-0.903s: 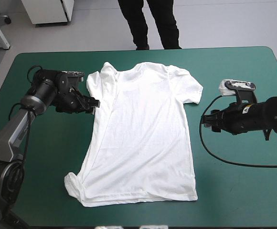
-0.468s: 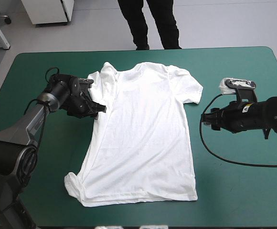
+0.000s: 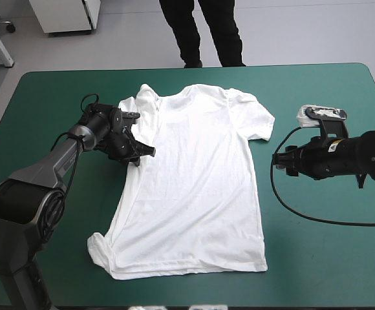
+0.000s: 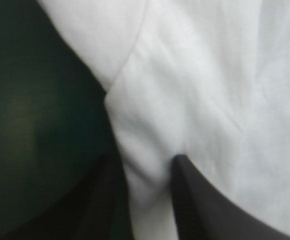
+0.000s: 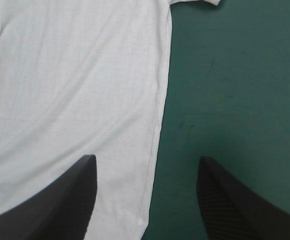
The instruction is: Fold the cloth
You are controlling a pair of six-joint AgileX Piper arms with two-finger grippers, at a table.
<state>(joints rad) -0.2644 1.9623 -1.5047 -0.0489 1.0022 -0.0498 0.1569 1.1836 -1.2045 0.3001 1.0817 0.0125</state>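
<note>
two fingers of the left gripper [image 3: 147,152] half open and closing on the t-shirt [image 3: 197,187] at its left armpit edge. cloth flat mid counter [image 3: 323,258], long axis far edge to near edge. right gripper [image 3: 279,163] fingers wide apart, near the right side edge.

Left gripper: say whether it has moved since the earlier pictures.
Yes. The left gripper has moved slightly rightward and down, still at the T-shirt's left edge.
</note>
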